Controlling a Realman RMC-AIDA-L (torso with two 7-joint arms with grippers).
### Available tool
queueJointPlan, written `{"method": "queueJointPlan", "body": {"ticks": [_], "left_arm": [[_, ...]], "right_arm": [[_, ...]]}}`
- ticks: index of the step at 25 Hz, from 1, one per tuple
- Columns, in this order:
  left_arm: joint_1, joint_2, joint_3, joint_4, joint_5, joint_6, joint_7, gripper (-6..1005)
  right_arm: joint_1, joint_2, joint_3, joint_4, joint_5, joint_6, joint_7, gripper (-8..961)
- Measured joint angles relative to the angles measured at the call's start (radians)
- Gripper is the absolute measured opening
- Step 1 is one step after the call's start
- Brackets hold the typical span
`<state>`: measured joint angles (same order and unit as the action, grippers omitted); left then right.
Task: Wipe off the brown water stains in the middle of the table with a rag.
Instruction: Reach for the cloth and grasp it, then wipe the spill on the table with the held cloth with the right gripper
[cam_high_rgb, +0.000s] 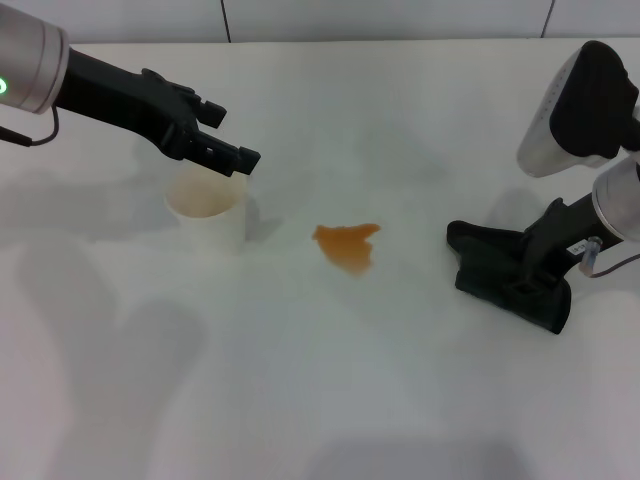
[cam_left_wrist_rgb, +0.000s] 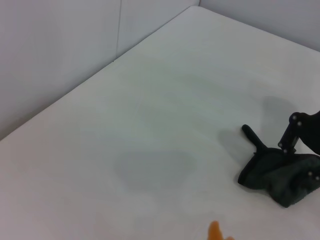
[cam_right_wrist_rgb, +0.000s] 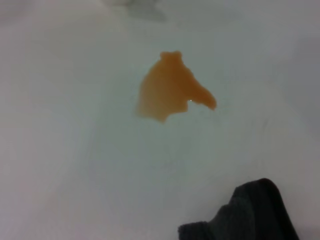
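Observation:
The brown water stain (cam_high_rgb: 347, 244) is a small orange-brown patch in the middle of the white table (cam_high_rgb: 330, 390). It also shows in the right wrist view (cam_right_wrist_rgb: 170, 89), and its edge shows in the left wrist view (cam_left_wrist_rgb: 215, 232). The dark rag (cam_high_rgb: 520, 290) lies bunched on the table to the right of the stain, apart from it. It also shows in the left wrist view (cam_left_wrist_rgb: 280, 177) and the right wrist view (cam_right_wrist_rgb: 250, 215). My right gripper (cam_high_rgb: 505, 245) is down on the rag, its fingers half open and closing on it. My left gripper (cam_high_rgb: 235, 138) hovers open at the far left.
A white cup (cam_high_rgb: 205, 208) with a pale tan inside stands left of the stain, directly under the left gripper. The table's far edge meets a grey wall (cam_left_wrist_rgb: 60, 45).

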<state>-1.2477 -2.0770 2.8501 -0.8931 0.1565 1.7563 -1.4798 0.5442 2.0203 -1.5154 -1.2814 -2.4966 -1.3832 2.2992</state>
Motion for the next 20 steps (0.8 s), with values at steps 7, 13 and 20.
{"method": "queueJointPlan", "body": {"ticks": [7,13,20], "left_arm": [[-0.001,0.0,0.0,-0.001,0.0,0.0,-0.001,894],[-0.001,0.0,0.0,-0.001,0.0,-0.009,-0.002,894],[-0.001,0.0,0.0,-0.002,-0.001,-0.014,-0.002,894]], "right_arm": [[-0.006,0.0,-0.02,-0.024,0.002,0.008,0.002,299],[-0.009,-0.002,-0.037,-0.044,0.01,0.013,0.001,203],[-0.002,-0.002,-0.049,-0.045,0.015,0.015,0.0,76]]}}
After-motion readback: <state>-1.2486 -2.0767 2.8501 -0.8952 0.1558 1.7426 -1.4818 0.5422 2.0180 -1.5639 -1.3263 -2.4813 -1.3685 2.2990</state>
